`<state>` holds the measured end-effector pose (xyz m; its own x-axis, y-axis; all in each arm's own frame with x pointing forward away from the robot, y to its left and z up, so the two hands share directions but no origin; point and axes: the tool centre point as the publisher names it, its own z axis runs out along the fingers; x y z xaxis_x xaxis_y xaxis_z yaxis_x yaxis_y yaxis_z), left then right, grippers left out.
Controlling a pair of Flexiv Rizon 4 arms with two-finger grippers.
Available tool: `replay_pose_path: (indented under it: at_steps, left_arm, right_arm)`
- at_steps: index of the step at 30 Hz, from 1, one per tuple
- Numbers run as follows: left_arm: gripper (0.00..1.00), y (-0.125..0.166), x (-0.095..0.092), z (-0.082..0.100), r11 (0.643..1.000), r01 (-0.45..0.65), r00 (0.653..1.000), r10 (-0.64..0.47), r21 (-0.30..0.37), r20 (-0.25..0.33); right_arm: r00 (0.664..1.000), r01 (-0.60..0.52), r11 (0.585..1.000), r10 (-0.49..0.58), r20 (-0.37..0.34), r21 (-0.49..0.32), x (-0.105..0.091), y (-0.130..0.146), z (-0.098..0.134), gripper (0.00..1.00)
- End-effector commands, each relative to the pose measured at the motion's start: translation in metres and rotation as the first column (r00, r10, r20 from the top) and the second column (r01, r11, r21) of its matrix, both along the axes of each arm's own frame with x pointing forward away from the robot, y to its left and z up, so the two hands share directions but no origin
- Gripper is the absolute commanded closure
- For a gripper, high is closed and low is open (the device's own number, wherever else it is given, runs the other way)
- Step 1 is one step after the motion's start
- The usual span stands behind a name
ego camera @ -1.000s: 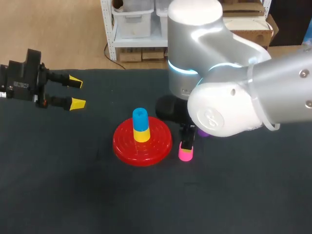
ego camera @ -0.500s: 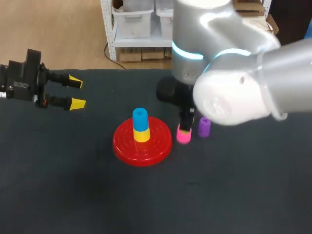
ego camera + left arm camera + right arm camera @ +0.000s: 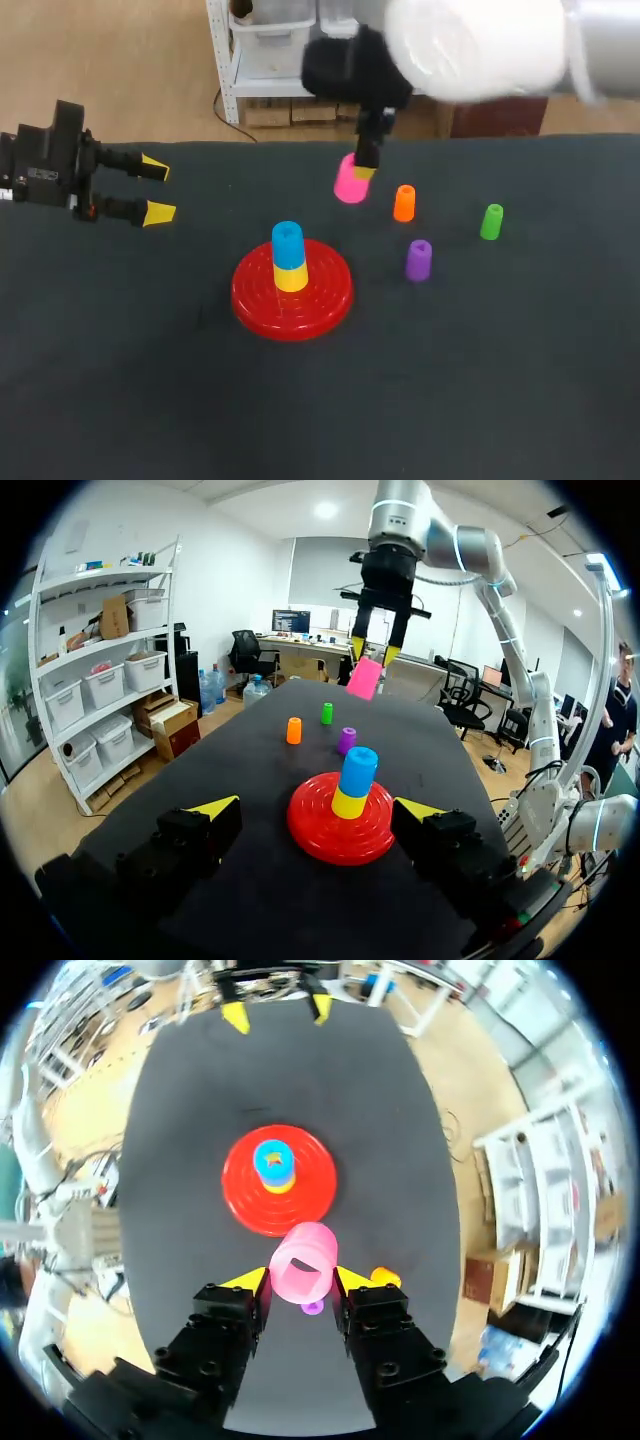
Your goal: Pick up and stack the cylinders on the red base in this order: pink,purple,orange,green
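Head view: a dark, matte bench [image 3: 150, 400] carries the red base [image 3: 250, 300], a glossy round disc with ringed ridges. At its centre stand two smooth plastic cylinders, the yellow cylinder [image 3: 291, 278] below and the blue cylinder [image 3: 287, 243] stacked on it.

The pink cylinder [image 3: 349, 184], a short hollow tube open at the end, is clamped between the two yellow-tipped fingers of the right hand [image 3: 366, 171], one finger on each side. It hangs tilted, off the bench, on the far side of the base and a little to its right. The left wrist view shows it well above the bench surface.

Three more small tubes stand upright on the bench to the right of the base, each apart from the others. The orange cylinder [image 3: 404, 203] is farthest back, the purple cylinder [image 3: 418, 260] nearest, and the green cylinder [image 3: 491, 221] furthest right.

At the far left, the left hand [image 3: 157, 190] hovers with fingers spread wide, holding nothing, well apart from the base.
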<state>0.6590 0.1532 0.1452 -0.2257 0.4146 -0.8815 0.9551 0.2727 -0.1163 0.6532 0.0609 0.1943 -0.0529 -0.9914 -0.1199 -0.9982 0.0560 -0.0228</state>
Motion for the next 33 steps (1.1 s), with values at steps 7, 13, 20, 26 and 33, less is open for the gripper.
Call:
replay_pose_path:
  at_steps: [7, 13, 20, 26, 33]
  left_arm:
    - [0.00, 0.001, 0.001, -0.001, 1.000, 0.004, 1.000, -0.004, -0.003, 0.002]
    - [0.00, 0.001, 0.001, -0.001, 1.000, 0.004, 1.000, -0.004, -0.003, 0.002]
    - [0.00, 0.001, 0.001, -0.001, 1.000, 0.004, 1.000, -0.004, -0.003, 0.002]
    - [0.00, 0.001, 0.001, -0.001, 1.000, 0.004, 1.000, -0.004, -0.003, 0.002]
    - [0.00, 0.001, 0.001, -0.001, 1.000, 0.004, 1.000, -0.004, -0.003, 0.002]
  right_arm:
    - [0.987, -0.098, 0.993, 0.088, -0.136, -0.067, -0.010, 0.055, -0.027, 1.00]
    - [0.990, -0.099, 0.993, 0.091, -0.112, -0.069, -0.009, 0.065, -0.029, 1.00]
    - [0.990, -0.095, 0.991, 0.084, -0.111, -0.097, -0.005, 0.068, -0.034, 1.00]
    - [0.989, -0.100, 0.989, 0.087, -0.117, -0.107, -0.003, 0.072, -0.040, 1.00]
    - [0.988, -0.110, 0.989, 0.097, -0.119, -0.103, 0.003, 0.082, -0.041, 1.00]
